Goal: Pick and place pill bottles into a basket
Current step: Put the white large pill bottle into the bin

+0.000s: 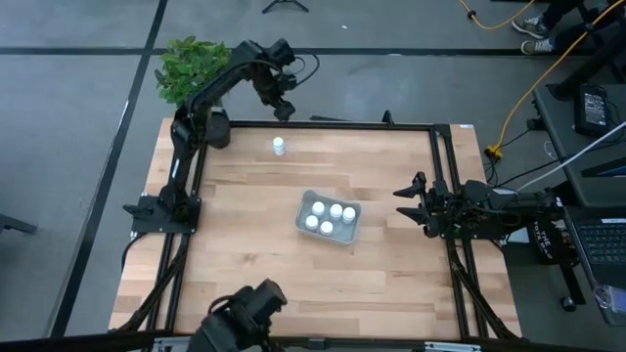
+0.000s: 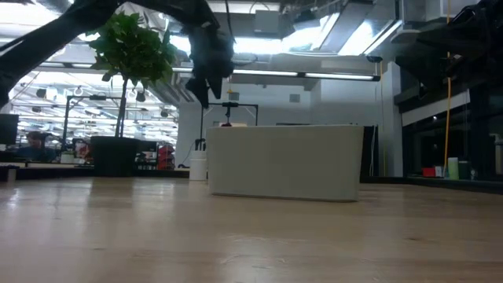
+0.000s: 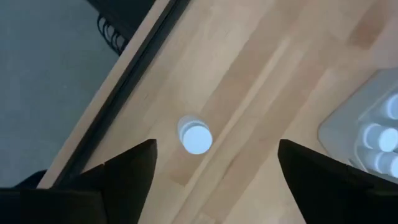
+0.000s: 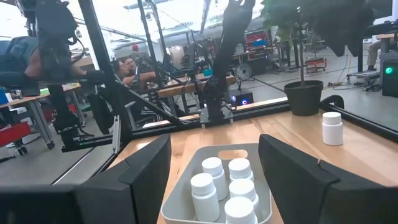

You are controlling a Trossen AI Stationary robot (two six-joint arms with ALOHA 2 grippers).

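Five bottles (image 1: 326, 217) standing upright inside the basket (image 1: 304, 204), close together, white caps up. Basket placed near the middle of the worktop (image 1: 245, 254), a bit toward the right arm's side.

One more bottle (image 1: 279, 146) alone on the worktop, upright, near the far edge, well apart from the basket. Seen also in the left wrist view (image 3: 196, 135) from above, cap up, standing free on the wood, with the basket's corner (image 3: 348, 124) at the side of that view.

Left claw (image 1: 284, 110) raised in the air just beyond the far edge of the worktop, near the lone bottle but not touching it. Fingers (image 3: 127, 171) spread wide apart, nothing between them. In the low view, same claw (image 2: 206, 75) hanging high above the worktop, pointing down.

Right claw (image 1: 408, 203) at the right edge of the worktop, facing the basket, near it but apart. Fingers (image 4: 146, 168) open at both sides of the wrist view, empty; basket (image 4: 180, 196) with the bottles (image 4: 222, 185) directly ahead, the lone bottle (image 4: 332, 127) farther off.

Green plant (image 1: 188, 66) in a black pot (image 4: 304, 97) standing on the far left corner of the worktop.
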